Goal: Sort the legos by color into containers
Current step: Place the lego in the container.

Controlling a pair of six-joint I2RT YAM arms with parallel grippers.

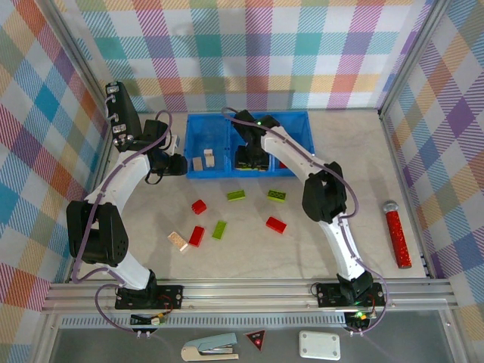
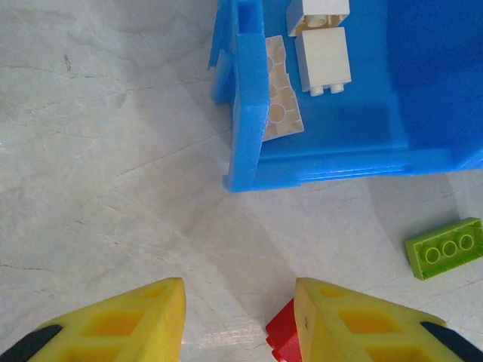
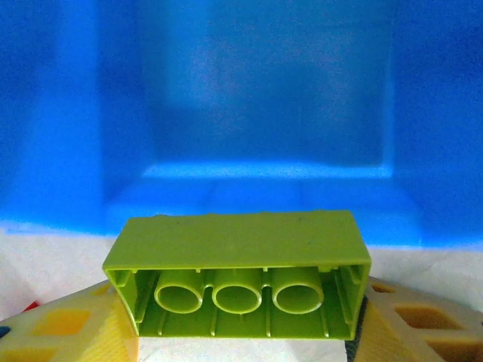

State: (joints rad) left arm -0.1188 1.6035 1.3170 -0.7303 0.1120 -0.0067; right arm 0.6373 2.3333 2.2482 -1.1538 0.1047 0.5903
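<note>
Clamping a lime green brick [image 3: 238,275] underside-out between its fingers, the right gripper [image 3: 241,328] hangs at the middle compartment of the blue tray [image 1: 291,117], which sits at 12 o'clock on the table [image 1: 249,261]. The left gripper [image 2: 238,302], fingers apart and empty, hovers over bare table at the tray's 9 o'clock side. I judge the sort near halfway. Three cream bricks [image 2: 324,60] lie in the left compartment, and a bit of red [image 1: 281,162] shows in the right one, count unclear. Seven legos lie loose at 6 o'clock from the tray: three red bricks [image 1: 199,206], three green bricks [image 1: 235,195], one cream brick [image 1: 178,241].
</note>
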